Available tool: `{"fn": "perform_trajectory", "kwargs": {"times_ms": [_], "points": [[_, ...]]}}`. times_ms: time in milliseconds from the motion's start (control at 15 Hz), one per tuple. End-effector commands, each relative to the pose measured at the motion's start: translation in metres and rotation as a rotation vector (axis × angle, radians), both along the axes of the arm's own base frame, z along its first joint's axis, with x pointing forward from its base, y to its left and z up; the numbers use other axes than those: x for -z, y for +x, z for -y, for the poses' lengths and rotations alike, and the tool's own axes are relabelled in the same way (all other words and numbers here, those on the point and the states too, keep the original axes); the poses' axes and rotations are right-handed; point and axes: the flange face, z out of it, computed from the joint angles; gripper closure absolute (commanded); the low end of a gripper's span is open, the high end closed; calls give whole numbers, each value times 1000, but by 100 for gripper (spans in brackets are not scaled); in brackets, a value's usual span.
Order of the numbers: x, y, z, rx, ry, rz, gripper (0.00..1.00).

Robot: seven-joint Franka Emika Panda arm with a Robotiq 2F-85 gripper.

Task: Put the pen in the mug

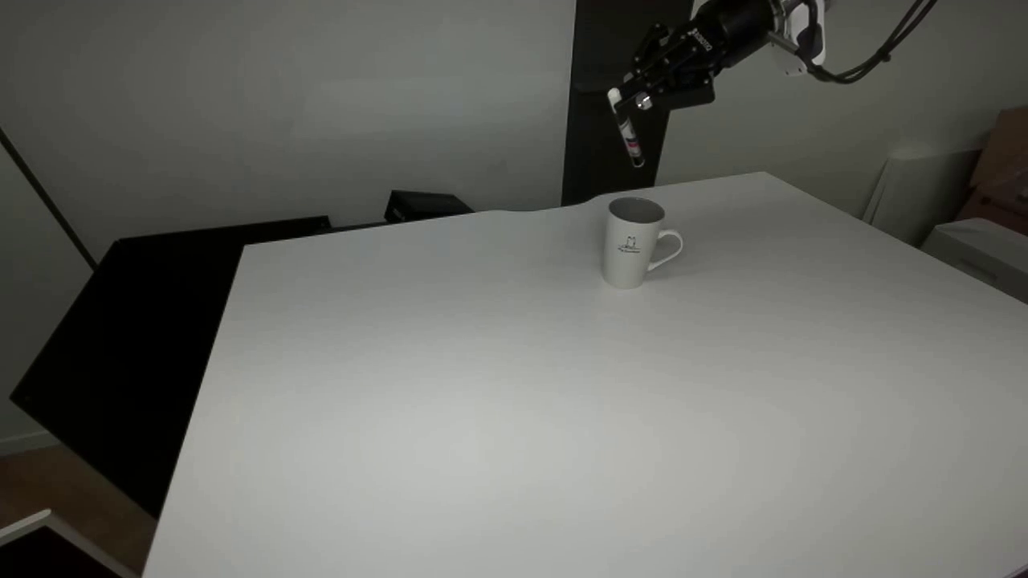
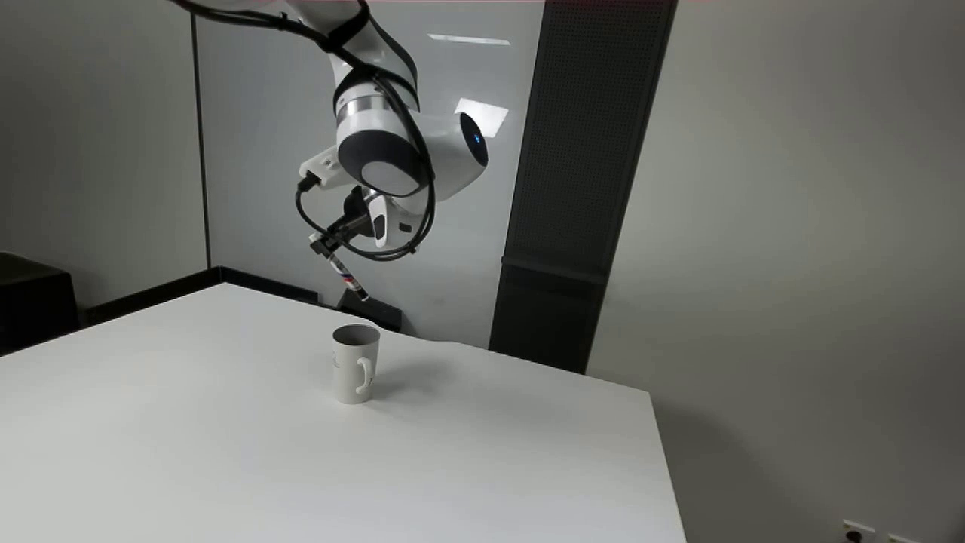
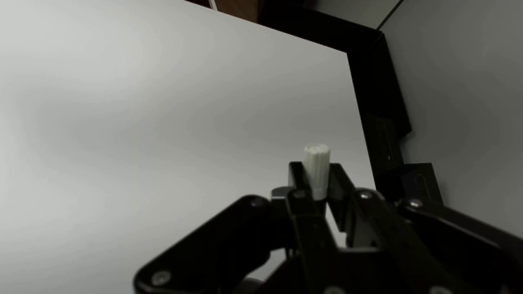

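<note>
The white mug [image 1: 625, 258] stands upright on the white table, its dark opening facing up; it also shows in an exterior view [image 2: 349, 375]. My gripper [image 1: 631, 98] is above it, shut on the pen [image 1: 630, 138] near the pen's white end. The pen hangs tilted, its lower end above the mug's opening and apart from it in both exterior views, as here [image 2: 347, 277]. In the wrist view the pen's white end [image 3: 317, 165] sticks up between the fingertips [image 3: 316, 179]. There the mug is mostly or wholly hidden behind the gripper.
The white table [image 1: 450, 385] has its far edge just behind the mug. A black box [image 1: 426, 205] stands beyond that edge. A dark panel [image 2: 588, 188] and a wall stand behind the table. Cables [image 2: 422, 188] loop around the arm's wrist.
</note>
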Motion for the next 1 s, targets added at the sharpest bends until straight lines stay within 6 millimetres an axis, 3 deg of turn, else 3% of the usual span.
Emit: {"fn": "perform_trajectory", "kwargs": {"times_ms": [0,333,933], "points": [[3,20,16,19,47,11,93],[25,34,26,58,46,-13,93],[54,34,20,76,25,-58,93]]}}
